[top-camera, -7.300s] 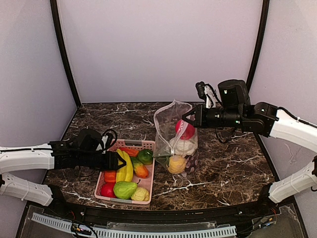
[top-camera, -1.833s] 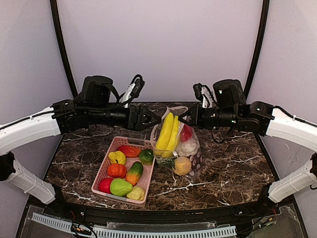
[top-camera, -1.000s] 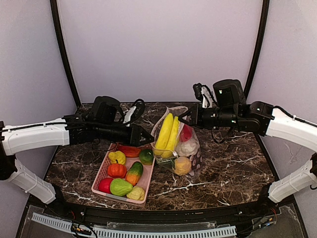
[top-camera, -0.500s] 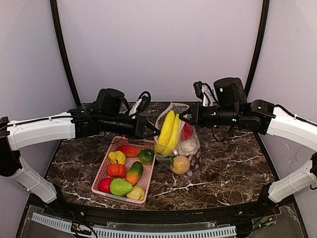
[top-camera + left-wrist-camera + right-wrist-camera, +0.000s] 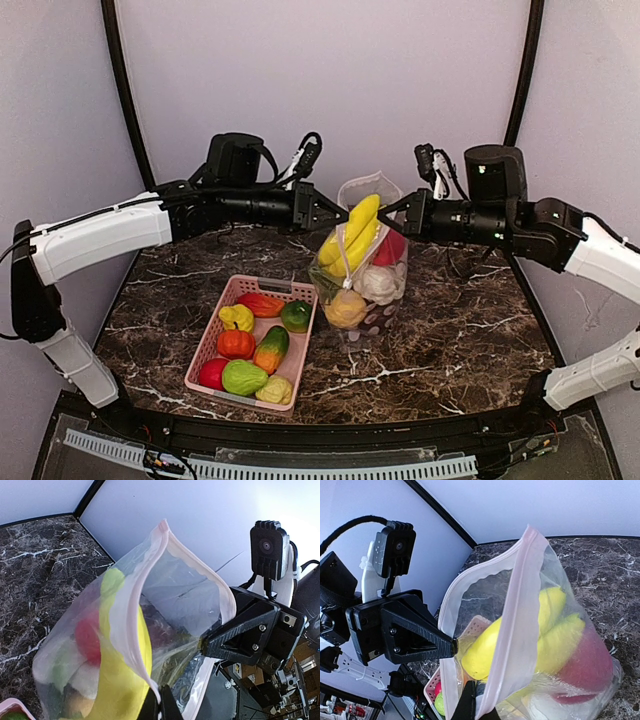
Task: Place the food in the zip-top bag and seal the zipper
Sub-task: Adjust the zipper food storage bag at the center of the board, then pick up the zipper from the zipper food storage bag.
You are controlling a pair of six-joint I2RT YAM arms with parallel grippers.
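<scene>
**Inspector A:** Zip-top bag (image 5: 360, 262), clear floppy plastic with white dots: where do we log it?

**Inspector B:** We log it strung between the arms above the dark marbled table (image 5: 470, 340), just to the right of the pink slatted plastic basket (image 5: 268, 288). The left gripper (image 5: 338, 214) has its fingers closed on one lip of the mouth. The right gripper (image 5: 392, 212) is clamped on the opposite lip.

**Inspector A:** What risks do we note?

**Inspector B:** Two thin pinches carry a loaded zip-top bag, and we judge the film may slip out if either arm pulls. The long yellow banana (image 5: 355, 232) stands tall with its tip near the mouth, and may foul the pale pink zipper (image 5: 512, 615) at sealing. More toy produce (image 5: 250, 378) lies in the basket, with neither gripper free.

**Inspector A:** What can we not confirm?

**Inspector B:** We cannot tell whether the bag's bottom rests on the table or hangs clear. Each wrist view crops its own fingers at the bottom edge. The lower contents blur behind the film.
</scene>
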